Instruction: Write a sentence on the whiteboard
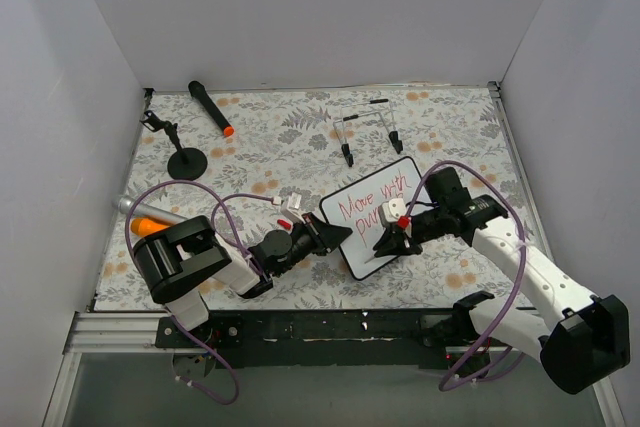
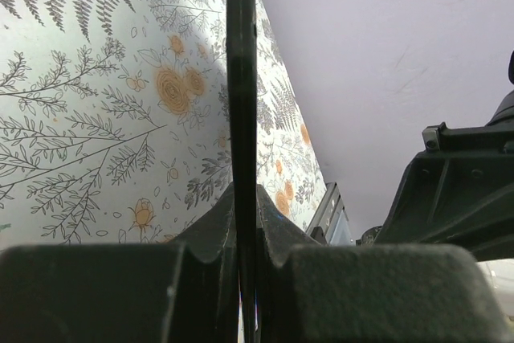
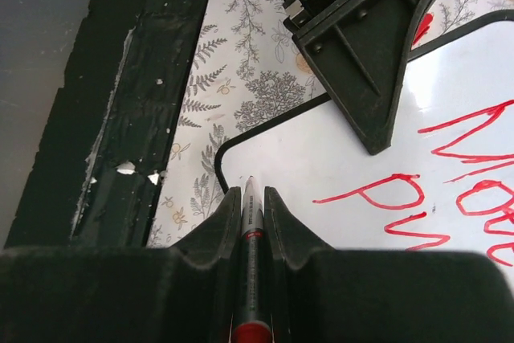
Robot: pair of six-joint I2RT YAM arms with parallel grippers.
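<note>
The whiteboard (image 1: 372, 209) lies tilted on the floral table, black-framed. On it is the sentence (image 1: 378, 197) in red: "Move with", with "pur" on the line below. My left gripper (image 1: 338, 235) is shut on the board's left edge, and in the left wrist view the frame (image 2: 241, 78) runs edge-on between my jaws (image 2: 243, 198). My right gripper (image 1: 386, 243) is shut on a red-capped marker (image 3: 250, 230). The marker's tip points at the white surface (image 3: 321, 158) near a rounded corner, below the red letters (image 3: 377, 192). I cannot tell whether the tip touches the board.
A black marker with an orange tip (image 1: 212, 108) and a small black stand (image 1: 185, 159) lie at the back left. An orange and silver object (image 1: 148, 217) lies at the left. Two thin black tools (image 1: 346, 143) lie behind the board. A black rail (image 1: 330, 325) runs along the near edge.
</note>
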